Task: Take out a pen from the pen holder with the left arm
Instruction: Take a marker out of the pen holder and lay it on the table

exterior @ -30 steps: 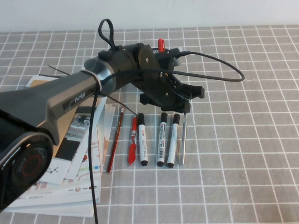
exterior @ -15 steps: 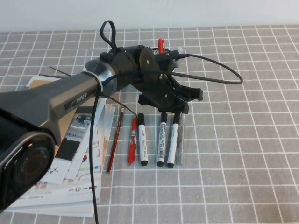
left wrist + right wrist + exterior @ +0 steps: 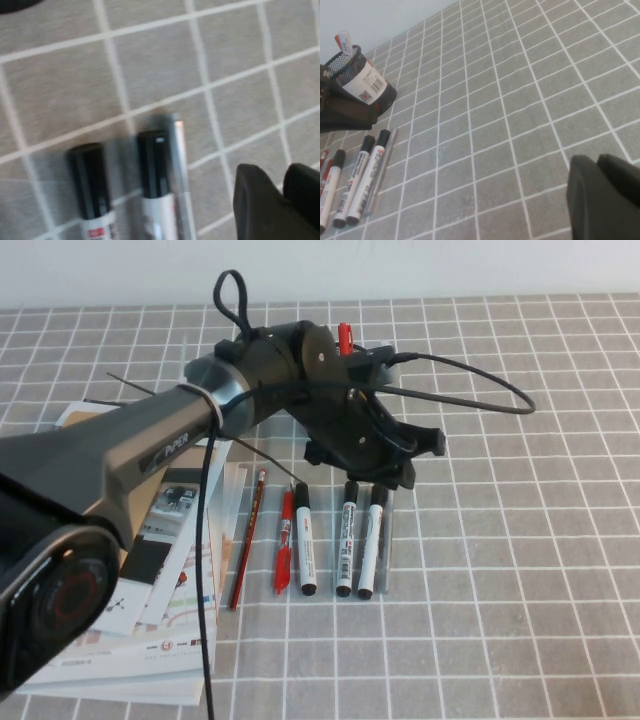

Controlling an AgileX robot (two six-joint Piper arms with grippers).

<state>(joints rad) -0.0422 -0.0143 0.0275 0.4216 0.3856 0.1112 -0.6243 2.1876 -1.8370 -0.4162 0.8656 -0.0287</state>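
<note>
Pen point(image 3: 388, 550) lies near jaws of left gripper point(image 3: 281, 202); right gripper point(image 3: 605, 195) hovers apart.

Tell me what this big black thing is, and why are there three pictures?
It's a robot with two arms, each ending in a pincer called a gripper. One picture looks down from a camera above the table. The other two come from small cameras on each arm's wrist. The big black thing is the left arm. Its left gripper hangs over the top ends of a row of things lying flat: a pencil, a red pen, three markers and a silver pen. Booklets lie on the robot's left. The mesh pen holder stands behind the arm, with a pen sticking out. The right gripper sits off to the side, over the table. I see nothing held in either gripper.
</note>
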